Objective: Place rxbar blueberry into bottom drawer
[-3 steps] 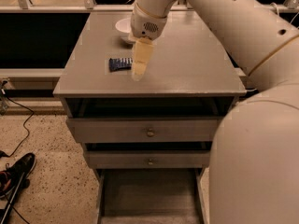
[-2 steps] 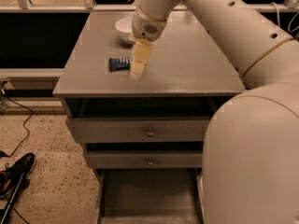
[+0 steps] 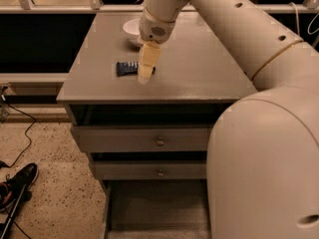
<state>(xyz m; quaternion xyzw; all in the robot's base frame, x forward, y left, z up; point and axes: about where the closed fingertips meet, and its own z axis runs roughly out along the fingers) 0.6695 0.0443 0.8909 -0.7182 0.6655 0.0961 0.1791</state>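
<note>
a flat, dark blue snack bar (image 3: 127, 67) with crimped ends lies left of centre on the smooth grey-brown wooden cabinet top (image 3: 199, 68), with a round white bowl (image 3: 131, 28) behind it. the bottom drawer (image 3: 154, 208), a wide shallow tray, stands pulled out below. the glossy white arm (image 3: 224, 19) reaches in from the upper right, its pale tan gripper (image 3: 144, 76) pointing down over the bar's right end; whether it is clenched or released cannot be told.

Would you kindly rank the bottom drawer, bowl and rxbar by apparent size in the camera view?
1. Bottom drawer: largest, though farthest from the camera.
2. Bowl and rxbar: too alike to rank; the arm hides part of the bowl, the pincer over the rxbar's right end covers part of it.
</note>
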